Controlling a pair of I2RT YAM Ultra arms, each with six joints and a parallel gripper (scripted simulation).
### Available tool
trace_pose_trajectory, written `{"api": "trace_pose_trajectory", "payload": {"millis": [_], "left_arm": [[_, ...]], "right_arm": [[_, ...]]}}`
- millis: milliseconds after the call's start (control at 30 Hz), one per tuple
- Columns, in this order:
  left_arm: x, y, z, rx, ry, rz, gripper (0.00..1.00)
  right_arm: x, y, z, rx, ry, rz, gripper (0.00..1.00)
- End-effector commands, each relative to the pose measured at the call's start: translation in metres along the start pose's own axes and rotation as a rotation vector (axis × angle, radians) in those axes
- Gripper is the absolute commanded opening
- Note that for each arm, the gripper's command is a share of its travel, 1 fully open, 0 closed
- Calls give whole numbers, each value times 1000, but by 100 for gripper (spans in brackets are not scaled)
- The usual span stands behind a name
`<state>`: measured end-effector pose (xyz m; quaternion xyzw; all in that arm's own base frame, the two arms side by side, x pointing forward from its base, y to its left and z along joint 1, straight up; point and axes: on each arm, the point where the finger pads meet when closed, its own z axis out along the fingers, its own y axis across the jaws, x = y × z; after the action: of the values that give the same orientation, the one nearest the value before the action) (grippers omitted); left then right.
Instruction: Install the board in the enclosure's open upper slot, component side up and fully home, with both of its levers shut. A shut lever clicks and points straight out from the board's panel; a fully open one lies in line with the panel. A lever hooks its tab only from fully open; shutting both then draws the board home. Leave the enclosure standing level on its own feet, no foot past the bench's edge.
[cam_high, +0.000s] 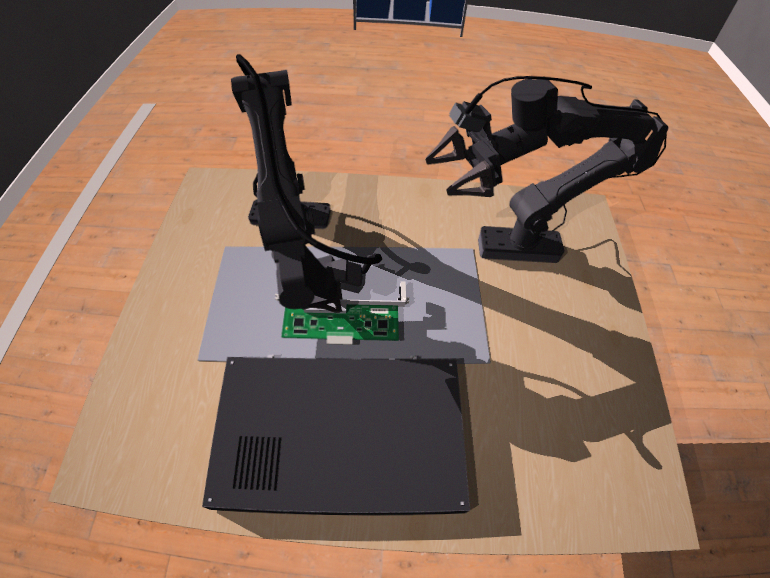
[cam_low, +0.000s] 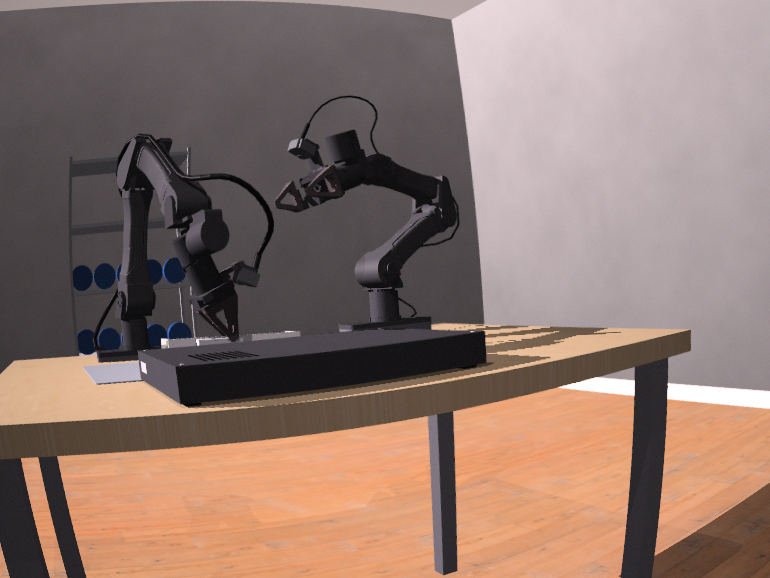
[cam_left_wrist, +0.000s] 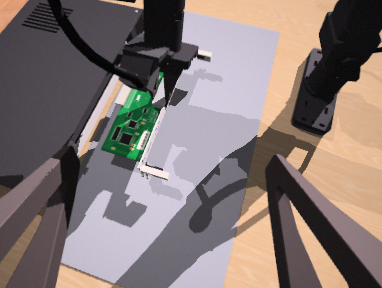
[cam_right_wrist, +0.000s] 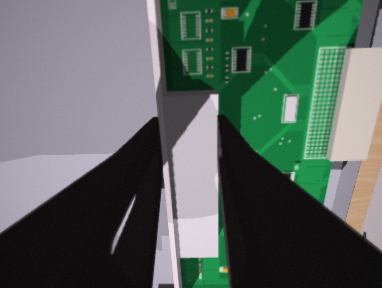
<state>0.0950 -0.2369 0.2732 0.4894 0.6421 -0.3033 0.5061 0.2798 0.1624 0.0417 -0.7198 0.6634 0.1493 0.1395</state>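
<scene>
The green board (cam_high: 366, 334) (cam_left_wrist: 131, 116) (cam_right_wrist: 272, 135) is component side up above the grey mat, its white connector towards the enclosure. My right gripper (cam_high: 342, 308) (cam_low: 233, 339) (cam_left_wrist: 161, 99) (cam_right_wrist: 189, 127) is shut on the pale block behind its panel (cam_high: 373, 302) (cam_low: 270, 336). One lever (cam_high: 403, 292) (cam_left_wrist: 156, 173) points straight out from the panel. The other lever (cam_left_wrist: 204, 55) seems to point out too, partly hidden by the right arm. The dark enclosure (cam_high: 348, 423) (cam_low: 323, 355) (cam_left_wrist: 50, 90) stands level; its vent slots are visible. My left gripper (cam_high: 438, 177) (cam_low: 292, 199) (cam_left_wrist: 176, 157) is open and empty, high up.
The grey mat (cam_high: 242, 339) (cam_left_wrist: 240, 65) lies behind the enclosure in the top view, between it and the arm bases. The wooden bench's front edge (cam_low: 373, 414) runs close to the enclosure. The right arm reaches over the mat. The left arm's base (cam_high: 521, 246) stands beyond the mat's corner.
</scene>
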Motion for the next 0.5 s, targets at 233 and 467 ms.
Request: {"api": "trace_pose_trajectory", "payload": {"millis": [233,467], "left_arm": [[-15,1,-11,-5,-45,-5,100],[-15,1,-11,-5,-45,-5,100]], "right_arm": [[-18,-15,-13,12,-28,-7,18],[-22,-32,-13,64,-58,-50,18]]}}
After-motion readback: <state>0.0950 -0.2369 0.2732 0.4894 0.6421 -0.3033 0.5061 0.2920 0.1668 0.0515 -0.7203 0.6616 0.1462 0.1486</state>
